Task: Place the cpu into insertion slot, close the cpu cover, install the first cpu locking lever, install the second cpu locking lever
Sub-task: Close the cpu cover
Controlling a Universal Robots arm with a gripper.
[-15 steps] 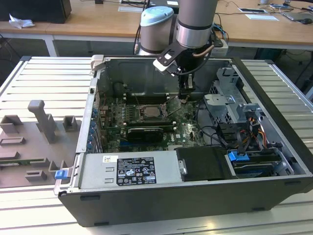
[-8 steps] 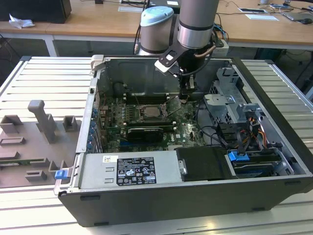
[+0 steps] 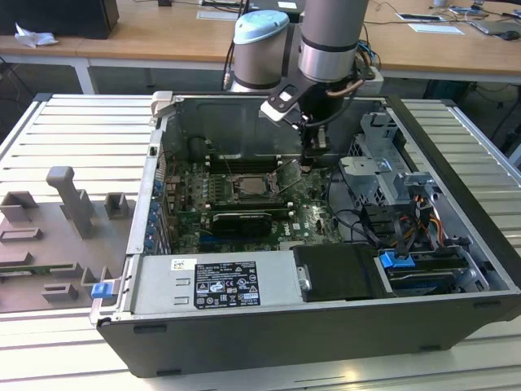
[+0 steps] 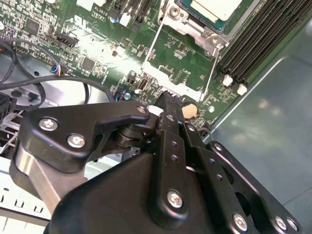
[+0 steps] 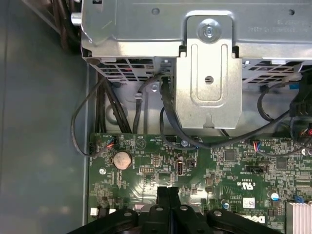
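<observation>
The cpu (image 3: 256,186) lies flat in the insertion slot (image 3: 242,176) on the green board; its pale face (image 4: 214,7) shows in the second wrist view, inside the silvery socket rim (image 4: 195,27). The cpu cover (image 3: 290,175) stands tilted up, open, on the socket's side towards the exterior view's right. Its thin silvery frame (image 4: 168,82) has a window with green board showing through. My gripper (image 3: 313,159) hangs over the cover's raised free edge. The black fingers are shut together (image 5: 168,191), and their tips (image 4: 168,97) sit right at that edge.
Long black memory slots (image 4: 253,44) run beside the socket. A metal drive cage (image 5: 209,73) and black cables (image 5: 83,131) sit beyond the board, near a coin battery (image 5: 122,159). The power supply (image 3: 212,281) fills the case front. Grey fixtures (image 3: 73,212) stand outside, on the exterior view's left.
</observation>
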